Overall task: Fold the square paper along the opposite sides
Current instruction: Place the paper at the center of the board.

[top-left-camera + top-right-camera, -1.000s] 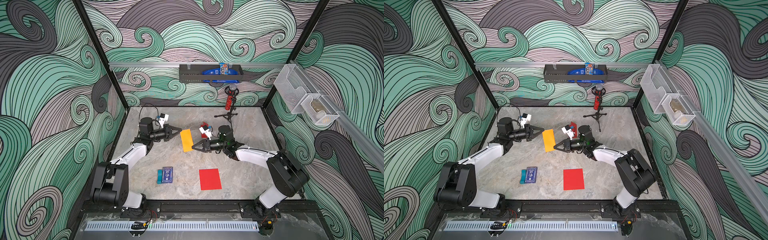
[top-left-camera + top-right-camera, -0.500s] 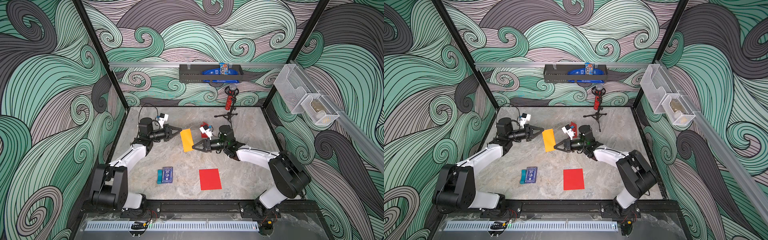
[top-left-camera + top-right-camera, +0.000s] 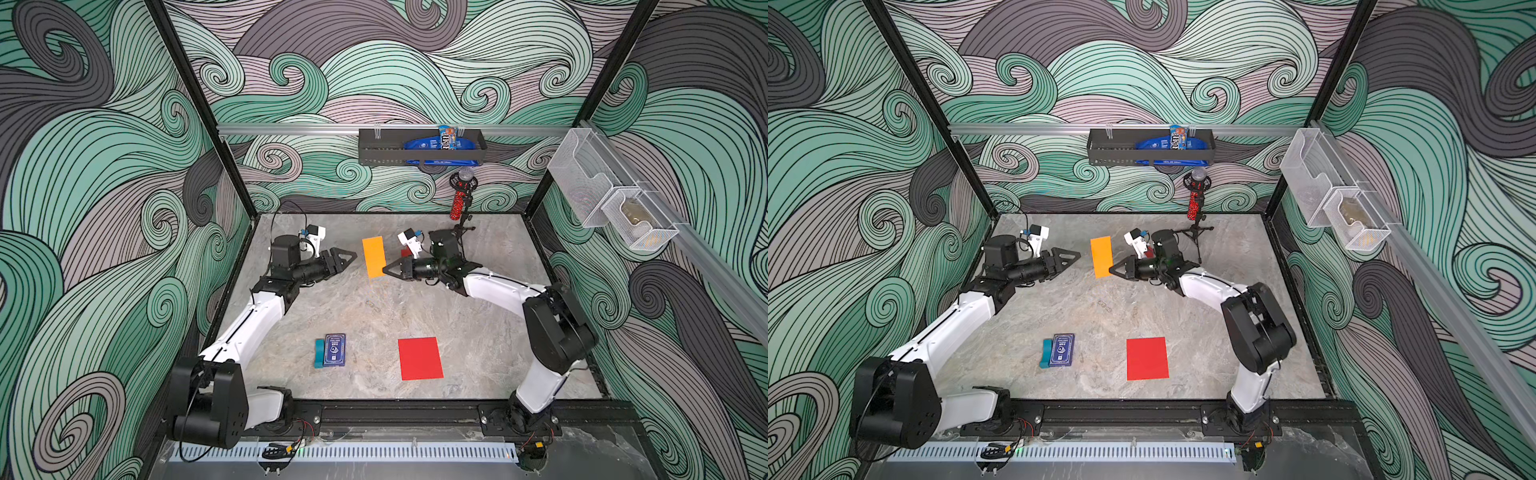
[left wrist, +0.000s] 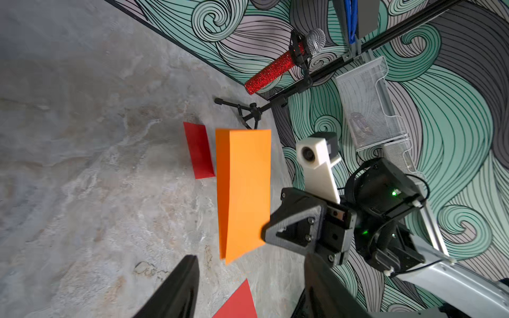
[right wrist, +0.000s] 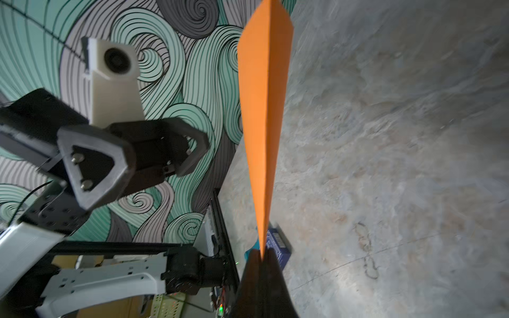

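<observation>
A red sheet (image 3: 419, 358) lies flat near the counter's (image 3: 374, 316) front edge. Beside it, apart, a blue card box (image 3: 335, 350) touches a teal block (image 3: 319, 353). A red microphone (image 3: 459, 202) on a tripod stands at the back, below a black basket (image 3: 382, 151) holding snack bags.

orange paper (image 4: 243, 190) between right fingers (image 4: 292, 223), left fingers (image 4: 176, 291) apart

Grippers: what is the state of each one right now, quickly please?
Left gripper: open, holding nothing.
Right gripper: closed on the orange paper.
</observation>
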Controlling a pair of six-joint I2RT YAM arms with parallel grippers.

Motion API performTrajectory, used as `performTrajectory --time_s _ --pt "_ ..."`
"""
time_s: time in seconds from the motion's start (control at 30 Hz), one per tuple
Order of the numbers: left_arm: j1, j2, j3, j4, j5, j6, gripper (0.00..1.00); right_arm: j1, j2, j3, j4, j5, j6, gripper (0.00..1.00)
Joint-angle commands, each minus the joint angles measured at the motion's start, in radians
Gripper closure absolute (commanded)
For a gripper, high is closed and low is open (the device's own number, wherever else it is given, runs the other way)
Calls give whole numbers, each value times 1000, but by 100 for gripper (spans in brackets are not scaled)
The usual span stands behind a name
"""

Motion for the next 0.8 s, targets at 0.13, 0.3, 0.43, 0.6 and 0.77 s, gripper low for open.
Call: performTrajectory --time_s 0.13,0.3,0.43,0.6,0.77 --pt "-25 37 -46 -82 -145 85 31 -2 252 243 -214 186 -116 100" --pt "-48 70 -45 -85 -144 112 30 -5 348 305 -221 207 -110 100" --pt "-57 82 -45 -82 -122 109 30 -14 396 326 -230 217 -84 97" --pt "-59 73 -48 -87 -122 114 30 -20 432 350 -248 235 -80 93" --pt "-59 73 -48 -89 -120 116 31 -26 449 371 -276 250 -84 88"
